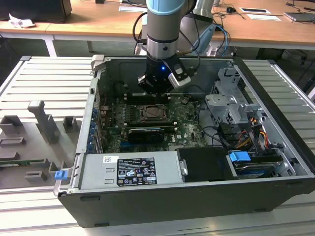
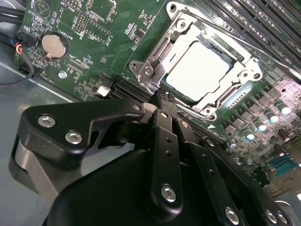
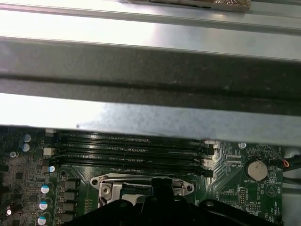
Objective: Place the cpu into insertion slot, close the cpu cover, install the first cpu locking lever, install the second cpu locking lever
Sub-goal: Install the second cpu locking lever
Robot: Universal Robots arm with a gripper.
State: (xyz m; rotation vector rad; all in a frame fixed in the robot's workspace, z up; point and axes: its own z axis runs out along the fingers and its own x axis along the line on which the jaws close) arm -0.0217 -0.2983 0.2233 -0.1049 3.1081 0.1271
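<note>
Computer case [image 1: 147, 169], frame centre: motherboard [image 2: 99, 28] inside; cpu [image 2: 197, 68] seated under cpu cover [image 2: 162, 52]. Gripper [image 2: 164, 101] partly hides cover edge; jaws clenched, empty.

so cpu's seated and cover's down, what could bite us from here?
1. The claw sits right at the edge of the cpu cover; a slightly off approach could scrape the cpu showing through the window.
2. The memory slots run close beside the socket, so a wide sweep could snag them.
3. Capacitors stand near the cover's other side, leaving little margin there.
</note>
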